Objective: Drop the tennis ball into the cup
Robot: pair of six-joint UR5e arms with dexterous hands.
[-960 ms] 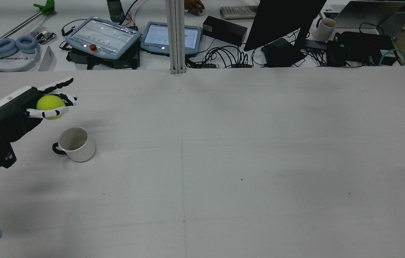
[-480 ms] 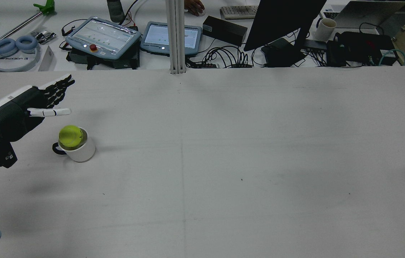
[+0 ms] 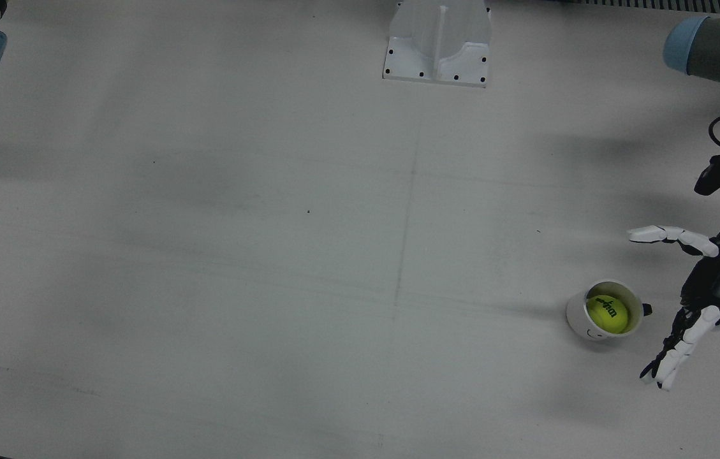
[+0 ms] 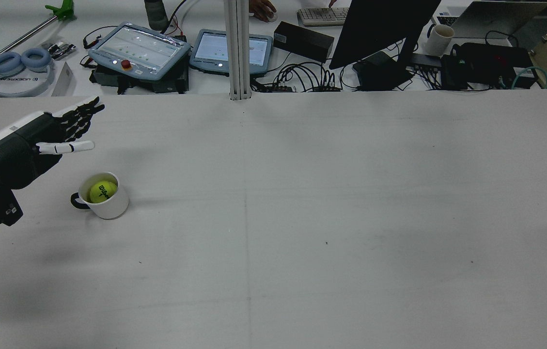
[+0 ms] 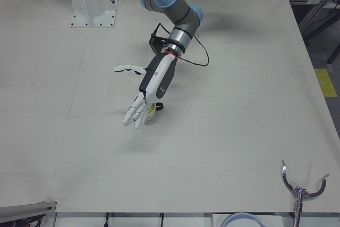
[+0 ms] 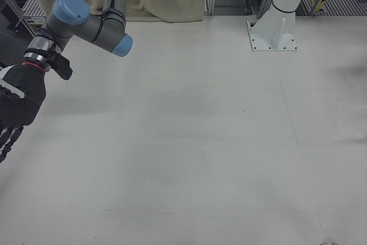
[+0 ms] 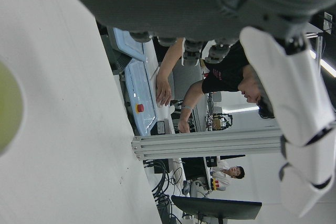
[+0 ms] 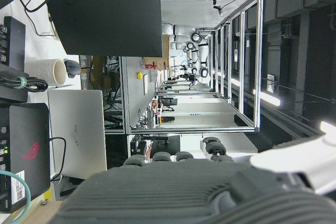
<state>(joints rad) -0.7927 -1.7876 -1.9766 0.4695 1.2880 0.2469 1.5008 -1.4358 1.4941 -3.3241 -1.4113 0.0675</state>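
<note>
One tennis ball (image 4: pixel 102 191) is seen resting inside the white cup (image 4: pixel 108 206), which stands upright on the table (image 4: pixel 302 218) at the left of the rear view, with its dark handle turned toward the frame's left edge. In the front view the ball (image 3: pixel 608 312) and cup (image 3: pixel 576 315) are found at the lower right, close to the right-hand edge of the frame.

The left hand (image 4: pixel 36 145) is held above and just beyond the cup, apart from it, with its fingers (image 4: pixel 79 116) spread wide and nothing held. In the left-front view the same hand (image 5: pixel 149 91) is shown near the middle of the frame, partly covering the cup.

The right hand (image 6: pixel 14 110) is glimpsed only at the left edge of the right-front view, well clear of the cup; fingers are seen pointing downward there, but whether it is spread or closed cannot be told.

Most of the tabletop is left bare: the whole centre and right of the rear view, up to the far edge where tablets (image 4: pixel 137 43) and cables (image 4: pixel 302 77) are laid.
</note>
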